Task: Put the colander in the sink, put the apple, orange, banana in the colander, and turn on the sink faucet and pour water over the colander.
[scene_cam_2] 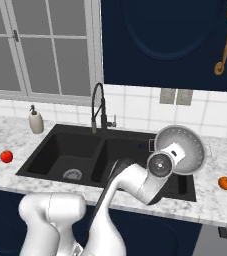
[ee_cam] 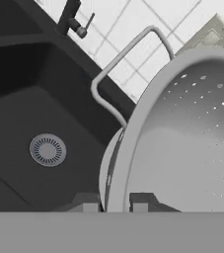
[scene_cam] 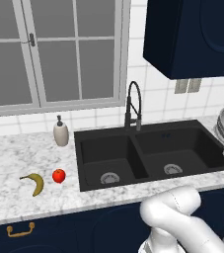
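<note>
The hand pinches the colander by its rim, holding it tilted above the sink's right basin. The orange lies on the bench just beyond it.

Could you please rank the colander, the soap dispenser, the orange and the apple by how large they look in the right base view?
1. Colander, though it is nearer the camera
2. Soap dispenser
3. Orange and apple look alike; no ranking
</note>
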